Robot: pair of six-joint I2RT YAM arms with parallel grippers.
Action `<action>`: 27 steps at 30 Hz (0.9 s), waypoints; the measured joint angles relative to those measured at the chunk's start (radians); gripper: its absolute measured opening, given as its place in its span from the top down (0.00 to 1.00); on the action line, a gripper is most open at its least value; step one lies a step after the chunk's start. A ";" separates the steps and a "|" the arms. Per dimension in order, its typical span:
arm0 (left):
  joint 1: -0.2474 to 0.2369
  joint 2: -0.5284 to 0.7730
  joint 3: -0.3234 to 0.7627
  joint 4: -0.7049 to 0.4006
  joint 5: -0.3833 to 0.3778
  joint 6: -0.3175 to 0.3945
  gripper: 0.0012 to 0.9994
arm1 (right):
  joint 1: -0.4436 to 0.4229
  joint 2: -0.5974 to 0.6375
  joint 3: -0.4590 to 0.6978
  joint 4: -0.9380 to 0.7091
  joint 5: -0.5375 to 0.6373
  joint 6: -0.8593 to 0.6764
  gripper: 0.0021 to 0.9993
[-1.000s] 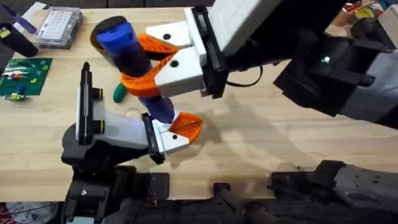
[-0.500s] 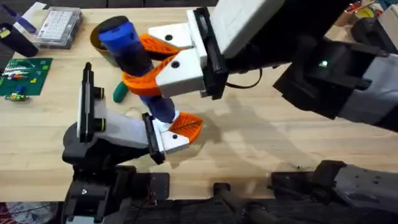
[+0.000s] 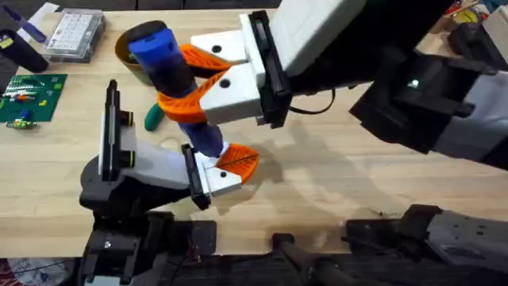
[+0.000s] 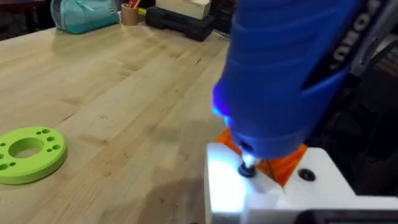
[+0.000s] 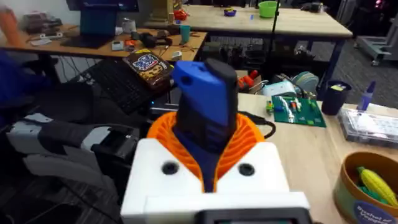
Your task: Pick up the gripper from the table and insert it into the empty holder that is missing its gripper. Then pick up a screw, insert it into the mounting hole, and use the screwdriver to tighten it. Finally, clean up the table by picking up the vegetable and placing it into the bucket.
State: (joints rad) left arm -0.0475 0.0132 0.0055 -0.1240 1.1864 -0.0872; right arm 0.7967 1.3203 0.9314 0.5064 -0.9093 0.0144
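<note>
My right gripper (image 3: 186, 83) reaches in from the right, its orange pads shut on the blue screwdriver (image 3: 171, 75). The screwdriver stands tilted, tip down. In the right wrist view the screwdriver (image 5: 202, 102) rises between the ribbed pads of that gripper (image 5: 205, 146). The lit tip (image 4: 247, 167) touches a small round spot on the white block of my left gripper (image 4: 261, 190). That gripper (image 3: 226, 167) lies low over the table (image 3: 357, 175). The teal vegetable (image 3: 152, 117) lies just behind the left arm. The mustard bucket (image 3: 125, 49) stands partly hidden behind the screwdriver.
A lime-green ring disc (image 4: 28, 152) lies flat on the wood. A green circuit board (image 3: 32, 95) and a clear parts box (image 3: 75, 33) sit at the far left. The bucket (image 5: 367, 180) holds a yellow toy piece (image 5: 375, 182). Open wood lies right of centre.
</note>
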 joint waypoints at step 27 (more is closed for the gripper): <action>0.000 0.001 0.000 -0.001 0.004 -0.001 0.99 | 0.000 -0.012 -0.032 0.032 0.072 0.039 0.95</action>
State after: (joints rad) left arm -0.0475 0.0139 0.0055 -0.1246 1.1900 -0.0878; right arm 0.7967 1.3087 0.8989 0.5387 -0.8375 0.0532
